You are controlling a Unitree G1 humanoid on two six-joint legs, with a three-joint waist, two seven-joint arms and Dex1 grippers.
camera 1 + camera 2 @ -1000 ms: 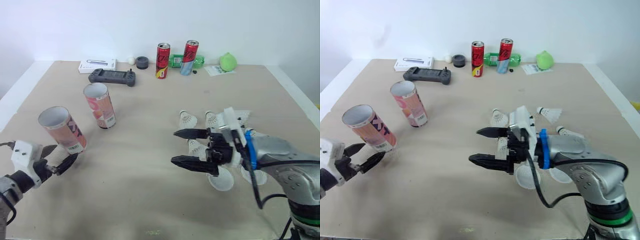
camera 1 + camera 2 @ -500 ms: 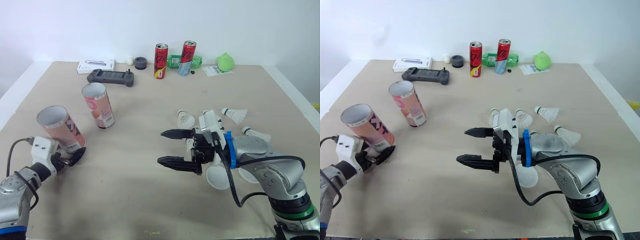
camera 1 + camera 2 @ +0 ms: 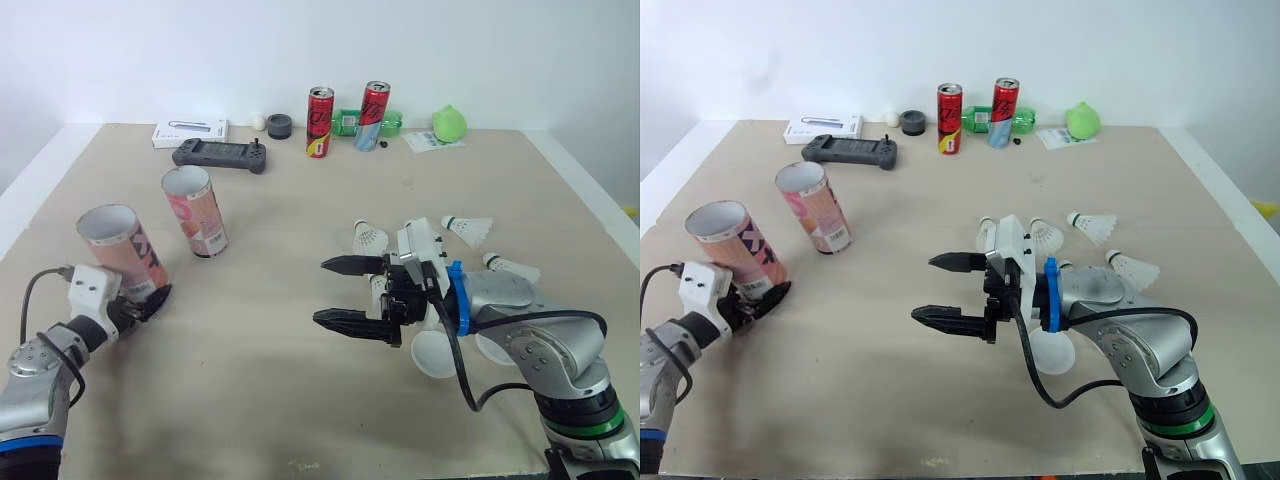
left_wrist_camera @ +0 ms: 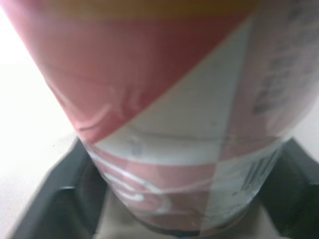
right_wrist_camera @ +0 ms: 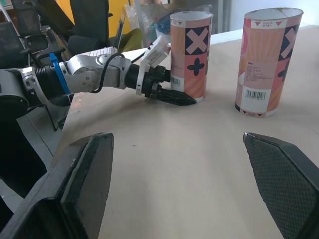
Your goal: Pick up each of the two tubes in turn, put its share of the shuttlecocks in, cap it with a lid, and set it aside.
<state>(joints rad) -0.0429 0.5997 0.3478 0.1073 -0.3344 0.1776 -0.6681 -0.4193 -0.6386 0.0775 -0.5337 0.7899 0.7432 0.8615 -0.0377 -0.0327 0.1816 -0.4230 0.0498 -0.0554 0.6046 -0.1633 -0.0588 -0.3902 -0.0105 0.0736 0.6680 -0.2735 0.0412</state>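
Note:
Two pink open-topped tubes stand on the table's left. The near tube (image 3: 120, 250) has my left gripper (image 3: 140, 300) closing on its base; the black fingers (image 4: 47, 199) are on both sides. The far tube (image 3: 196, 210) stands free behind it. Over the table's middle my right gripper (image 3: 335, 293) hovers open and holds nothing, pointing toward the tubes (image 5: 192, 55). Several white shuttlecocks (image 3: 370, 238) lie behind and beside the right wrist, one (image 3: 468, 227) farther right. Two white round lids (image 3: 437, 352) lie under the right forearm.
Along the far edge sit a white box (image 3: 190, 131), a dark game controller (image 3: 220, 155), a small dark cap (image 3: 279, 126), two red cans (image 3: 320, 121), a green bottle (image 3: 352, 122) and a green object (image 3: 449, 123). Bare tabletop lies between the tubes and the right gripper.
My left gripper went forward from open and short of the near tube to closing around its base. The right gripper slid a little to the left, still open.

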